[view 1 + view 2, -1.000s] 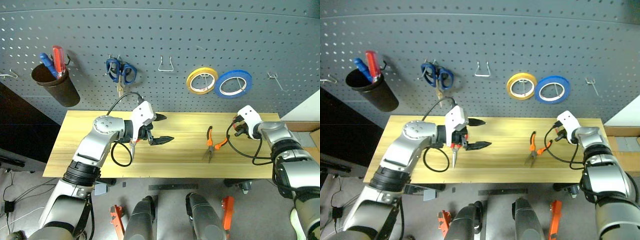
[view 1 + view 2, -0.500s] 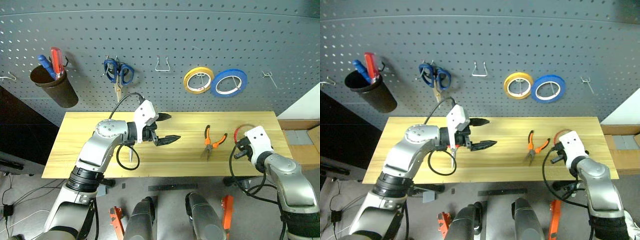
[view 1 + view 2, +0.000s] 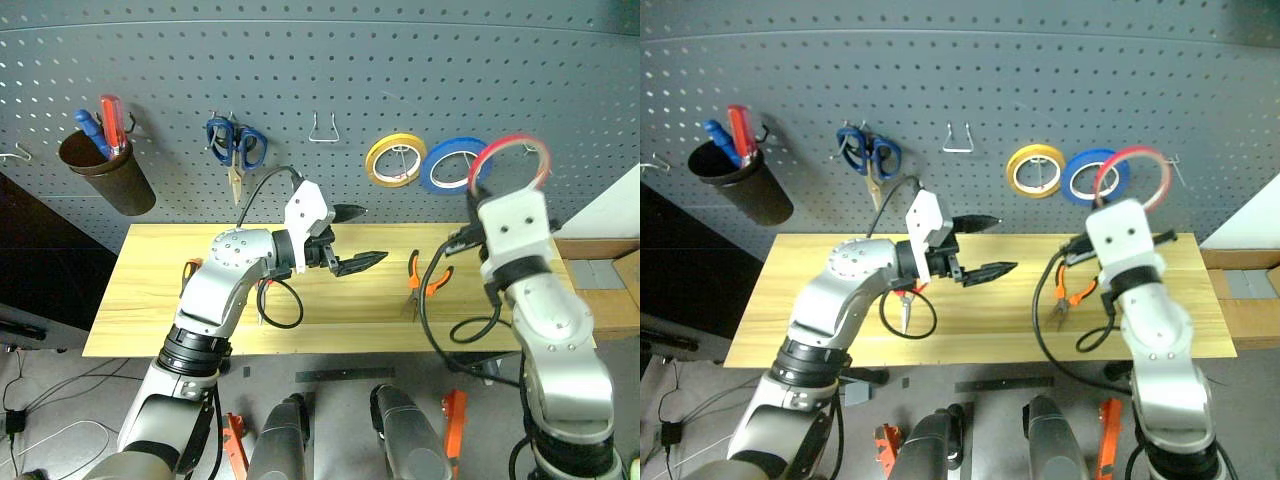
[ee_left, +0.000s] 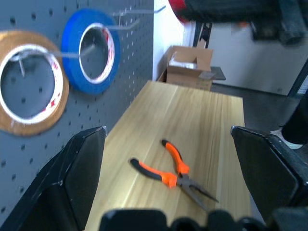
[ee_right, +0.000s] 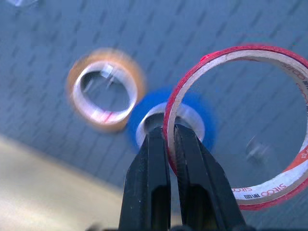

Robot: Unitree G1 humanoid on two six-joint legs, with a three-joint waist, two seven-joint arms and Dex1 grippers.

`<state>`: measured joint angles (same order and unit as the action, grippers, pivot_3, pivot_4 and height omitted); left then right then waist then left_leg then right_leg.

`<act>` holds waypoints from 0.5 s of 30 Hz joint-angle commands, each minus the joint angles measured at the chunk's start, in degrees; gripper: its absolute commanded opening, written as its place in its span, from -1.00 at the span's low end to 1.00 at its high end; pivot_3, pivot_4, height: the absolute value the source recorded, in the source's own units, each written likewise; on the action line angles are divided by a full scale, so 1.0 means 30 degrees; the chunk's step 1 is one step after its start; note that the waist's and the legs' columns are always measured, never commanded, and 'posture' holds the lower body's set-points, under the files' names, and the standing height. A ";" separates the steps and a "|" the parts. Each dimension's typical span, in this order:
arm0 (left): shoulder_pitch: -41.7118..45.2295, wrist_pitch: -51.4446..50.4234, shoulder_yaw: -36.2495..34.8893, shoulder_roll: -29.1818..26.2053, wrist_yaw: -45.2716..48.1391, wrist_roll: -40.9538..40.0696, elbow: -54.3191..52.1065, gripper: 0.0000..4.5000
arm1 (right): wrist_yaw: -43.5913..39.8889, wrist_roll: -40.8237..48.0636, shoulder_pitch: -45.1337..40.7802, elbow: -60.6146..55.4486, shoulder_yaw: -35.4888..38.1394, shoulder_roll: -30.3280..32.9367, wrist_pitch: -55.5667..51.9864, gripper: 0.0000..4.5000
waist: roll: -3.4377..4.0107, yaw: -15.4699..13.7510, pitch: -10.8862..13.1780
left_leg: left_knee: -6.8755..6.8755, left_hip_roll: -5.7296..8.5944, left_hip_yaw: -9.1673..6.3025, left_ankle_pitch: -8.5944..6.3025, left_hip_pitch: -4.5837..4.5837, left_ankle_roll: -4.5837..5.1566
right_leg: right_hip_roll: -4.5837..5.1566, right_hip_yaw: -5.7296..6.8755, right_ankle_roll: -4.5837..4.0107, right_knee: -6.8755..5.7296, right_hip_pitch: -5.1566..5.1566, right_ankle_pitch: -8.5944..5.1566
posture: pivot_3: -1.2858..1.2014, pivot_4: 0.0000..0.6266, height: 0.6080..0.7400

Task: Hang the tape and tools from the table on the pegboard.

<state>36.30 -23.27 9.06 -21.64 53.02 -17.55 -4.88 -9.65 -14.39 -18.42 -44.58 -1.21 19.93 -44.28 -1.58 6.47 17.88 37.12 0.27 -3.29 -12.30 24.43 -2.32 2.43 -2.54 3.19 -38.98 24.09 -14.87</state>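
Grey floor [image 3: 40,390] w/ cables, cardboard box [image 4: 191,66] by white wall [image 4: 169,36].

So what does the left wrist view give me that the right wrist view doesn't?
Left wrist view alone: the pliers lying flat on the table, a cardboard box past the table's far end, and the left gripper open and empty.
Right wrist view alone: the right gripper shut on the rim of the red tape, held up in front of the pegboard.
Both: the yellow roll and the blue roll hanging on the pegboard.
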 commanded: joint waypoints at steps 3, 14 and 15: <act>0.1186 0.0637 0.0549 0.0647 0.0052 0.0086 -0.0337 0.98 | -0.0083 0.0878 -0.0467 0.2698 0.3538 0.0898 0.1386 -0.98 | -0.0004 -0.0053 -0.0002 | -0.0006 0.0008 0.0002 -0.0001 0.0010 0.0003 | 0.0010 0.0003 -0.0004 0.0008 0.0000 0.0002 | -0.12 -0.06 1.00; 0.2698 0.1496 0.1412 0.1452 0.0497 0.0501 0.0850 0.98 | -0.0787 0.4325 -0.3385 0.9195 0.6101 0.1192 0.3446 -0.98 | -0.0002 0.0105 -0.0001 | -0.0016 0.0017 0.0028 -0.0001 -0.0002 0.0006 | -0.0045 -0.0010 -0.0056 -0.0004 0.0010 0.0036 | -0.12 -0.06 1.00; 0.2825 0.1580 0.1469 0.1545 0.0488 0.0565 0.0957 0.98 | -0.0907 0.4955 -0.3733 0.9763 0.6355 0.0962 0.3295 -0.98 | -0.0002 0.0109 0.0000 | -0.0018 0.0016 0.0025 -0.0001 -0.0002 0.0006 | -0.0051 -0.0007 -0.0057 -0.0003 0.0010 0.0037 | -0.12 -0.06 1.00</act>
<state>43.23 -20.28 13.24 -17.58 54.43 -16.04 -1.32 -11.80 -2.22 -28.35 -15.87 15.49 23.02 -35.07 -1.59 6.80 17.88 37.06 0.31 -3.20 -12.30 24.43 -2.30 2.26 -2.58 3.01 -38.98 24.12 -14.75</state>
